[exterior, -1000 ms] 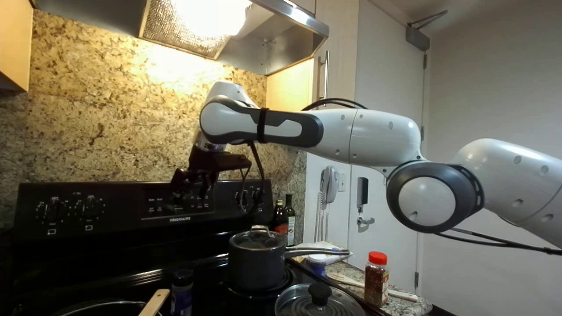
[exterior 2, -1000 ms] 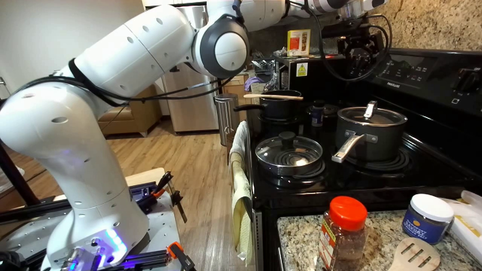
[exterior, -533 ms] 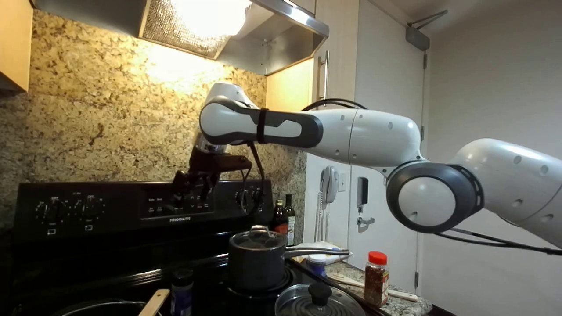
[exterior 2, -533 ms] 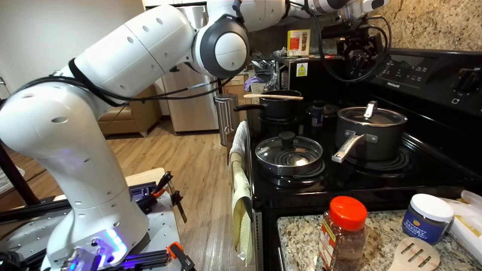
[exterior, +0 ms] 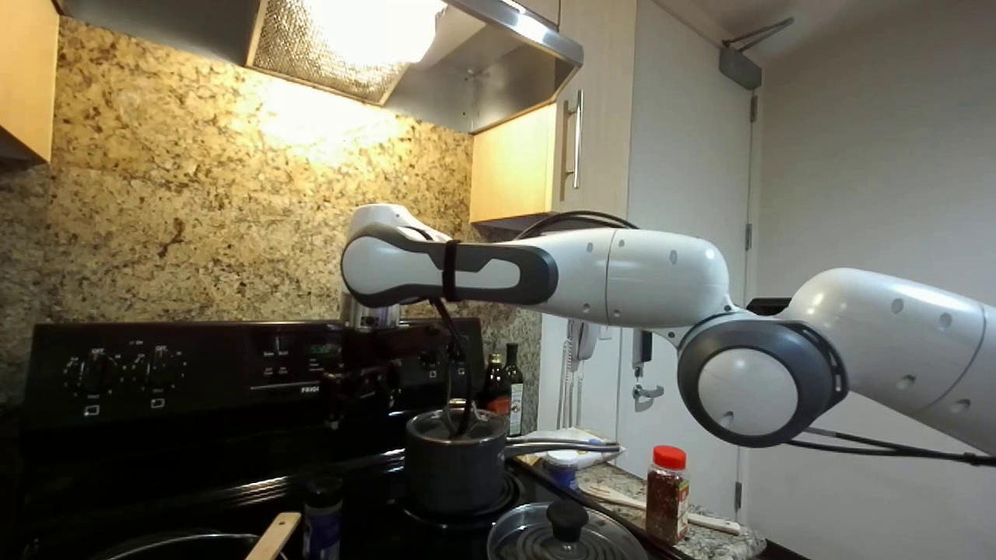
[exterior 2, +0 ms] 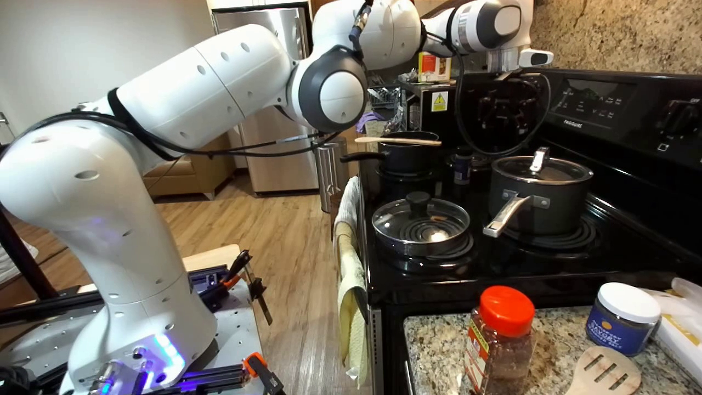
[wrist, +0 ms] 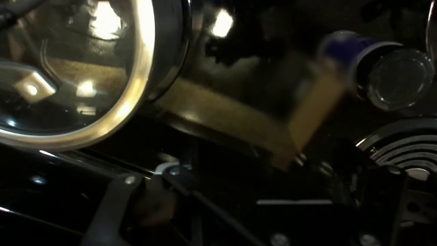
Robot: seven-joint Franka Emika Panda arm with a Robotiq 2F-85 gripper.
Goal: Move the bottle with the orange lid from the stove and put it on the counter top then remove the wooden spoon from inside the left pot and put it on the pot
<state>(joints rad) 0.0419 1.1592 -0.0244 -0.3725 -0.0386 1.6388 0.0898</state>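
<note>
On the granite counter top (exterior 2: 439, 343) stands the bottle with the orange lid (exterior 2: 502, 343), upright. A light wooden spoon (exterior 2: 397, 141) lies across the rim of the left pot (exterior 2: 408, 158), its ends reaching past both sides; its handle (exterior: 274, 537) also shows low in an exterior view. My gripper (exterior: 362, 400) hangs over the rear of the black stove (exterior 2: 499, 269), in front of the knob panel and clear of spoon and pot. The wrist view has the gripper (wrist: 280, 177) open, only dark stove surface between its widely parted fingers.
A lidded pot with steel handle (exterior 2: 540, 200) sits close to the gripper; beyond is a small blue-labelled bottle (wrist: 396, 80) with dark cap. A glass-lidded pan (exterior 2: 422, 227) stands at the stove's front. The counter bears a white-lidded jar (exterior 2: 622, 318) and slotted spatula (exterior 2: 603, 373). The range hood (exterior: 482, 66) hangs overhead.
Over the last half second the arm has come down, lowering the open gripper in front of the back panel. Bottle, spoon and pots have stayed in place.
</note>
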